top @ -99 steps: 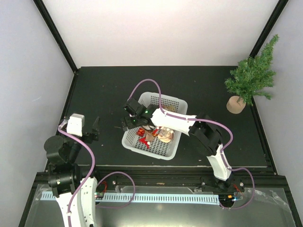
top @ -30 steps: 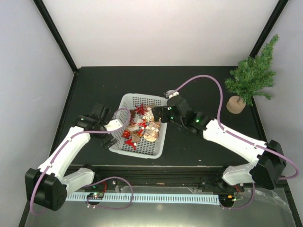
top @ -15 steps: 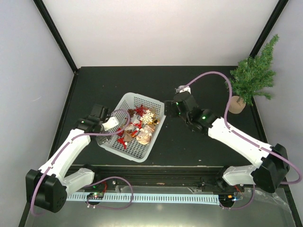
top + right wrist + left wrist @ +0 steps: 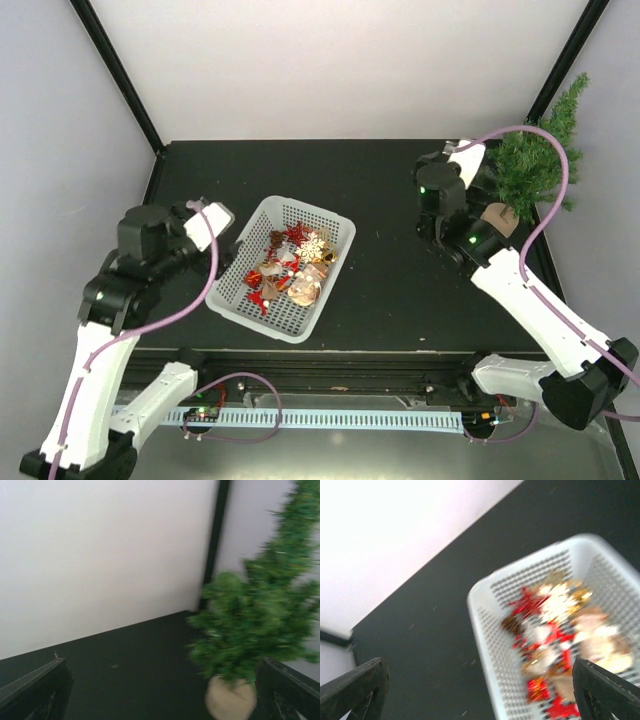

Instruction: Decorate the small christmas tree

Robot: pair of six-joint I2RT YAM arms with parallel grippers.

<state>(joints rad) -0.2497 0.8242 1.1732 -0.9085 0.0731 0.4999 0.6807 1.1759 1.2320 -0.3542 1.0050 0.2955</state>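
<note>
The small christmas tree [image 4: 535,160] stands upright on its round tan base [image 4: 497,220] in the far right corner. In the right wrist view, the tree [image 4: 255,630] is blurred and sits ahead to the right. My right gripper [image 4: 452,172] hovers just left of it, open and empty [image 4: 160,685]. A white mesh basket [image 4: 232,290] holding several red, gold and white ornaments [image 4: 295,265] lies mid-table. My left gripper [image 4: 210,235] hangs open at the basket's left end, above it. Its view shows the basket [image 4: 480,625] and ornaments [image 4: 555,625] below, with nothing between its fingers [image 4: 480,690].
White walls with black corner posts [image 4: 115,75] close in the dark table at the back and sides. The tree touches the right wall. Bare tabletop [image 4: 390,280] lies between basket and tree.
My right arm has swung away from the basket to beside the tree. My left arm has lifted and drawn back from the basket's left end. The basket had been slid and turned leftward.
</note>
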